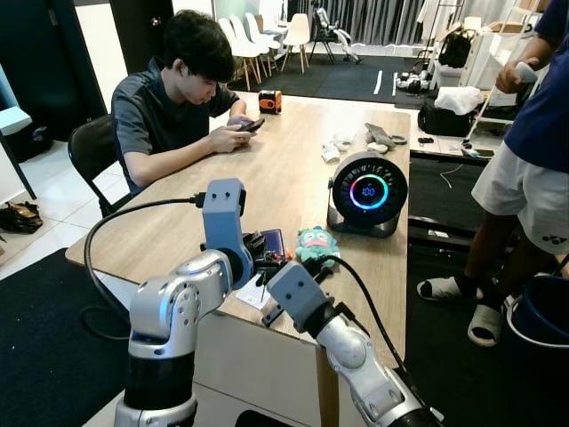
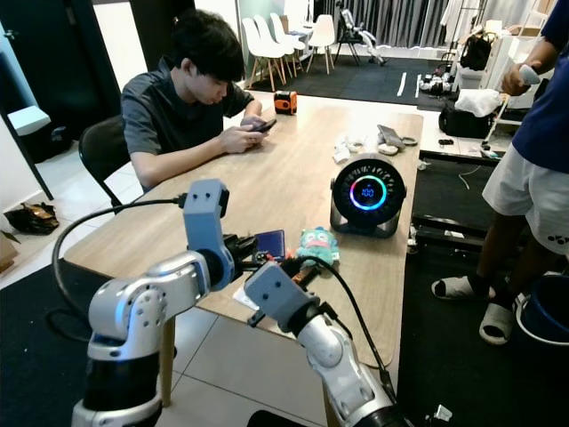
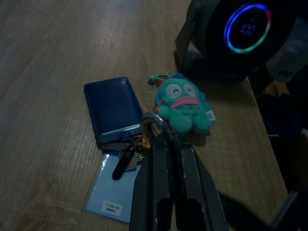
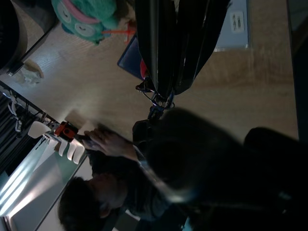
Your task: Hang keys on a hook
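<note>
Wooden table (image 1: 293, 169) carries a round fan (image 1: 368, 193), blue wallet (image 3: 112, 110), teal plush keychain (image 3: 184, 106) and keys (image 3: 126, 155) near its front edge. Left gripper (image 3: 166, 144) pinches the key ring (image 3: 153, 119); right gripper (image 4: 166, 94) looks closed, empty. Lift slowly, keeping the ring secure

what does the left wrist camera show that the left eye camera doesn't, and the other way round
Left wrist view: a silver key ring at the left pincer tips, a black key fob, and a labelled pale blue card under the dark blue wallet.

Left eye view: a seated person using a phone, another standing on the right, both silver arms.

Both: the wooden table, the teal plush keychain and the round black fan.
</note>
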You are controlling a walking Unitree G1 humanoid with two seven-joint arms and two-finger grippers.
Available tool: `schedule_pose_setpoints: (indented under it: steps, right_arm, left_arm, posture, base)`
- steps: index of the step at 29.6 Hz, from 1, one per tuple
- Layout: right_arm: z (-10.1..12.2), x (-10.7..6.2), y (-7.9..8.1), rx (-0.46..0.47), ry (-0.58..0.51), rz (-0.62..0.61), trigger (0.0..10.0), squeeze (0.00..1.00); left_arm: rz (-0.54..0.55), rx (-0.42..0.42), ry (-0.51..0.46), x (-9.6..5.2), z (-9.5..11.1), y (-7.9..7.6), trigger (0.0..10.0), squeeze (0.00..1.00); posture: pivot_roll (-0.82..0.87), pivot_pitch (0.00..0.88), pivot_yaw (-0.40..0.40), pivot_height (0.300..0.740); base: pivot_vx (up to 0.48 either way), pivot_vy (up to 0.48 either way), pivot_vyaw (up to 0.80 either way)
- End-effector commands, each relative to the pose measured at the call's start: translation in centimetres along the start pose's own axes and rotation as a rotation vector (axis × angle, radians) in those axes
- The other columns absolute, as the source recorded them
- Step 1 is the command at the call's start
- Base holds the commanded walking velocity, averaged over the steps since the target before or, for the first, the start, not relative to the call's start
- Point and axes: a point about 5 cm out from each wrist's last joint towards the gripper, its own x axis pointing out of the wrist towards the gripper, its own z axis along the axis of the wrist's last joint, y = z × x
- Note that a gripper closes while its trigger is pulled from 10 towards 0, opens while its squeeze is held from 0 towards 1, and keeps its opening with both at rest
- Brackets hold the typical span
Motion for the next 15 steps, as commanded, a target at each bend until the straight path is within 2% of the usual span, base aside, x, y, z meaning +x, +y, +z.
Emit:
schedule_pose_setpoints:
  steps: [1,4,5,6,7,8,9,10,12,14,15]
  right_arm:
    - [0.5,0.2,-0.4,0.018,-0.019,-0.020,10.0,1.00]
    - [0.6,0.2,-0.5,0.026,-0.019,-0.028,10.0,1.00]
    - [0.6,0.2,-0.5,0.049,-0.024,-0.030,10.0,0.00]
    - [0.6,0.1,-0.5,0.104,-0.025,-0.025,10.0,0.00]
    - [0.6,0.1,-0.5,0.104,-0.025,-0.025,10.0,0.00]
    - [0.6,-0.1,-0.6,0.165,-0.021,-0.028,10.0,0.00]
    - [0.6,-0.1,-0.6,0.165,-0.021,-0.028,10.0,0.00]
    - [0.4,-0.4,-0.7,0.222,-0.017,-0.033,10.0,0.00]
    - [0.4,-0.4,-0.7,0.222,-0.017,-0.033,10.0,0.00]
    - [-0.5,-1.6,-1.3,0.321,0.019,-0.066,10.0,0.00]
    - [-0.5,-1.6,-1.3,0.321,0.019,-0.066,10.0,0.00]
  left_arm:
    - [0.018,0.006,0.010,-0.3,-0.4,0.6,10.0,0.00]
    - [0.018,0.004,0.008,-0.3,-0.4,0.6,10.0,0.00]
    - [0.017,-0.004,0.003,-0.4,-0.4,0.6,10.0,0.00]
    - [0.014,-0.023,-0.008,-0.5,-0.4,0.8,10.0,0.00]
    - [0.014,-0.023,-0.008,-0.5,-0.4,0.8,10.0,0.00]
    - [0.014,-0.043,-0.024,-0.6,-0.3,1.0,10.0,0.00]
    - [0.014,-0.043,-0.024,-0.6,-0.3,1.0,10.0,0.00]
    - [0.019,-0.061,-0.044,-0.7,-0.1,1.3,10.0,0.00]
    - [0.019,-0.061,-0.044,-0.7,-0.1,1.3,10.0,0.00]
    - [0.112,-0.067,-0.146,-1.3,0.9,2.9,10.0,0.00]
    - [0.112,-0.067,-0.146,-1.3,0.9,2.9,10.0,0.00]
  posture:
    - [0.08,0.115,0.026,0.740]
    - [0.08,0.114,0.025,0.740]
    - [0.08,0.113,0.023,0.740]
    - [0.08,0.112,0.023,0.740]
    - [0.08,0.112,0.023,0.740]
    - [0.08,0.111,0.021,0.740]
    - [0.08,0.111,0.021,0.740]
    - [0.08,0.110,0.020,0.740]
    - [0.08,0.110,0.020,0.740]
    - [0.08,0.111,0.019,0.740]
    - [0.08,0.111,0.019,0.740]
  base:
    - [0.000,0.000,0.00]
    - [0.000,0.000,0.00]
    - [0.000,0.000,0.00]
    - [0.000,0.000,0.00]
    - [0.000,0.000,0.00]
    - [0.000,0.000,0.00]
    - [0.000,0.000,0.00]
    - [0.000,0.000,0.00]
    - [0.000,0.000,0.00]
    - [0.000,0.000,0.00]
    - [0.000,0.000,0.00]
